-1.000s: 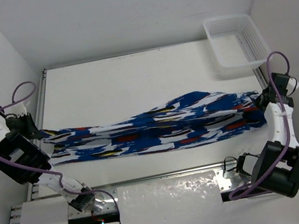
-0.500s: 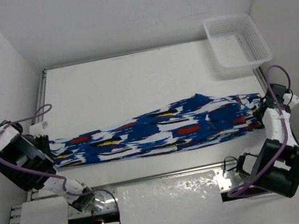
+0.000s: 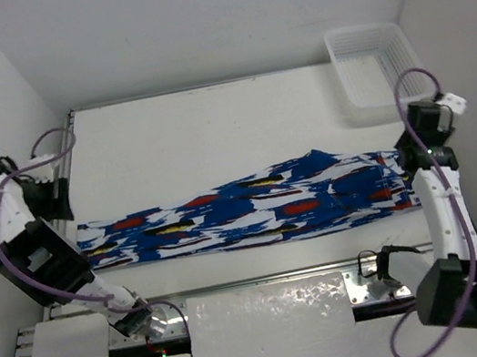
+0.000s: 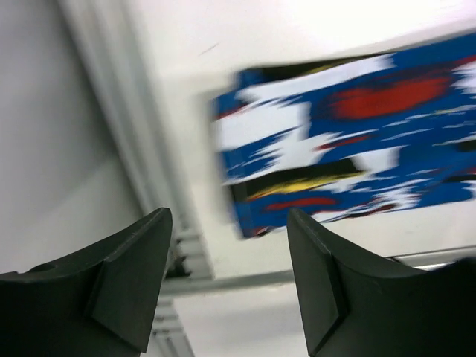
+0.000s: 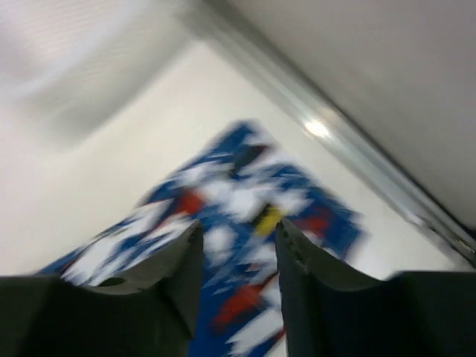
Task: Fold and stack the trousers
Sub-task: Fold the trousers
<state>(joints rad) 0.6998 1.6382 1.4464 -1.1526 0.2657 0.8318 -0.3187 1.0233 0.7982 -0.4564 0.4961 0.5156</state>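
**Top external view.** A white table (image 3: 211,128) sits in a white-walled booth (image 3: 192,20), with a metal rail (image 3: 238,282) along its near edge. A white mesh basket (image 3: 345,76) stands in the corner at 1 o'clock. The trousers (image 3: 253,208) lie flat as one long folded band across the near half of the table. Their long axis runs from 9 to 3 o'clock, and the 3 o'clock part is broader, with a small peak on its far edge. I cannot tell which end is the waist. The left gripper (image 3: 56,200) hangs just beyond the 9 o'clock end, and the right gripper (image 3: 408,156) is at the 3 o'clock end. Neither jaw gap can be read from up here.

**Left wrist view.** This one is blurred. It does show the jaws: the left gripper (image 4: 228,216) has its dark fingers (image 4: 134,275) spread, with nothing between them. A squared-off end of the trousers (image 4: 357,134) lies on the table (image 4: 223,30) below, from 12 to 3 o'clock. A grey rail (image 4: 111,111) runs along beside it.

**Right wrist view.** This one is more blurred. The right gripper (image 5: 238,227) is spread and pinches nothing. The patterned trousers (image 5: 238,186) fill the gap from below, tapering to a corner toward 12 o'clock. A shiny rail (image 5: 327,134) crosses at 2 o'clock.
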